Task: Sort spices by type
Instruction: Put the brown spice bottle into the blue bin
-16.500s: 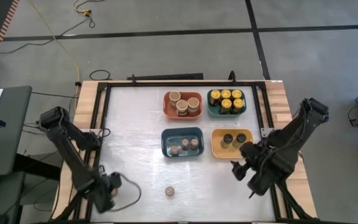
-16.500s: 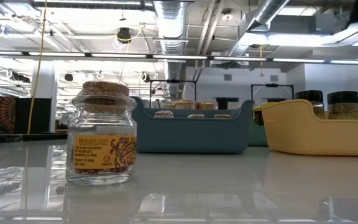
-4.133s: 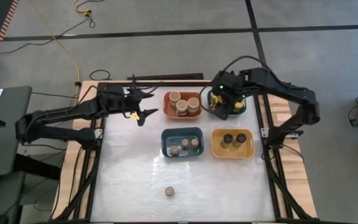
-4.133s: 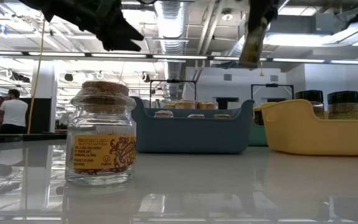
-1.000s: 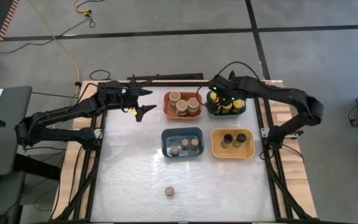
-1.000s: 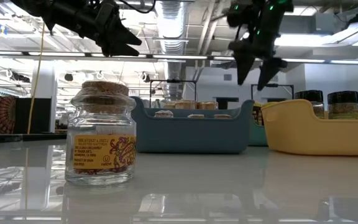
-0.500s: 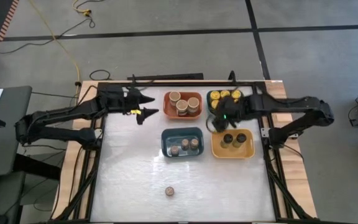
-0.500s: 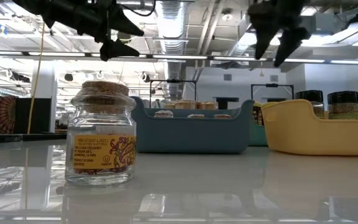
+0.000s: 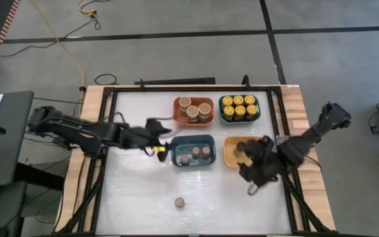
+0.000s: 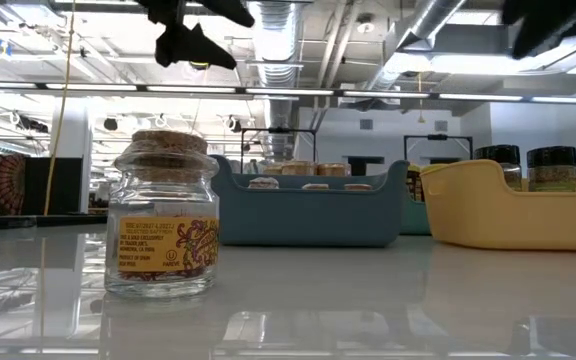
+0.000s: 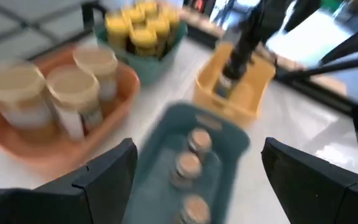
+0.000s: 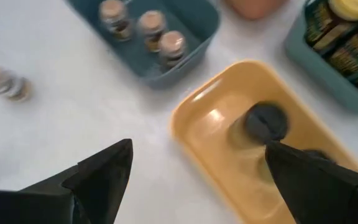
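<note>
A single cork-topped spice jar (image 9: 179, 203) (image 10: 163, 215) stands upright on the white table near its front edge. Three tan-lidded jars stand in the orange bin (image 9: 208, 120), several yellow-lidded ones in the teal bin (image 9: 239, 120), three small brown-topped ones in the blue bin (image 9: 193, 139), and dark-topped ones (image 12: 266, 121) in the yellow bin (image 9: 230, 160). My left gripper (image 9: 156, 143) (image 11: 199, 149) hovers open just left of the blue bin. My right gripper (image 9: 251, 172) (image 12: 199, 149) hovers open over the yellow bin's near edge. Neither has anything between its fingers.
The four bins sit in two rows in the table's far right half. Bare white tabletop (image 9: 137, 191) spreads around the lone jar. Black frame rails (image 9: 108, 118) run along the table's sides.
My left gripper has swung from beside the orange bin toward the near edge and rightward, ending beside the blue bin. My right gripper has swept from over the teal bin toward the near edge, past the yellow bin. Both have rolled and stayed open. No jar has moved.
</note>
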`<state>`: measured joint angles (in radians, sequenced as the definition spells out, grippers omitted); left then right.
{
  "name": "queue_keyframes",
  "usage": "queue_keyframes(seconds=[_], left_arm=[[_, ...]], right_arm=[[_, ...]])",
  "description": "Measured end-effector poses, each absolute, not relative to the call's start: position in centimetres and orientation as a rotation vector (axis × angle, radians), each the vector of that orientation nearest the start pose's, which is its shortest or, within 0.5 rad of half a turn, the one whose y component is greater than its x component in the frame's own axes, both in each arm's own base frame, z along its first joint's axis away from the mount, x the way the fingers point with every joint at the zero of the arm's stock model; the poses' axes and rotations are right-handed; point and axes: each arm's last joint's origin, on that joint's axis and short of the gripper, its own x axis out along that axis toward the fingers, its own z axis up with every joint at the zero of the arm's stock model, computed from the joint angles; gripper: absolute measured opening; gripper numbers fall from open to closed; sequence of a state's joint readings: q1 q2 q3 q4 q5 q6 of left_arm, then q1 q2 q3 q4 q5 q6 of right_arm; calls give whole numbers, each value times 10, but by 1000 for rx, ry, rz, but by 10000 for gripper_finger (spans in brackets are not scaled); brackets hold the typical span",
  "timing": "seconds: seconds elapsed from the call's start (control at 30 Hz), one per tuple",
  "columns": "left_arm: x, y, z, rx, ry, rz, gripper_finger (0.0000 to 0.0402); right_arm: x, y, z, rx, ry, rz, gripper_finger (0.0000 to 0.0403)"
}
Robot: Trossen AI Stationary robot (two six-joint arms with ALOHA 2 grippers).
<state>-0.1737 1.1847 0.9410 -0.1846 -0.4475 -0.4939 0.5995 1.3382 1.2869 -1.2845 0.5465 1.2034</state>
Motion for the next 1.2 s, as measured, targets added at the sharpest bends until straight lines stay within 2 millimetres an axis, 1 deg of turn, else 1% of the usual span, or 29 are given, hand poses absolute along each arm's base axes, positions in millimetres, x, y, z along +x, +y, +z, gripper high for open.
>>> queue_keyframes(seconds=[0.13,0.27,0.43,0.57,0.7,0.8,0.93,1.03,1.2], left_arm=[[280,-60,304,-422,479,411,332],[306,-87,302,-464,611,476,332],[338,-117,298,-564,697,561,332],[352,-138,290,-667,753,630,332],[357,-157,276,-765,826,625,332],[357,-173,261,-849,867,656,332],[354,-191,245,-910,924,674,332],[354,-200,234,-921,956,686,332],[360,-207,214,-952,1018,692,332]], right_arm=[[180,142,315,357,902,-555,392],[169,158,311,346,903,-544,392],[161,168,304,326,915,-572,392],[160,176,298,315,921,-580,392],[160,182,292,311,924,-590,392],[160,186,289,310,926,-591,392],[158,191,287,304,932,-580,392],[157,192,287,314,930,-582,392],[158,192,287,321,929,-581,392]])
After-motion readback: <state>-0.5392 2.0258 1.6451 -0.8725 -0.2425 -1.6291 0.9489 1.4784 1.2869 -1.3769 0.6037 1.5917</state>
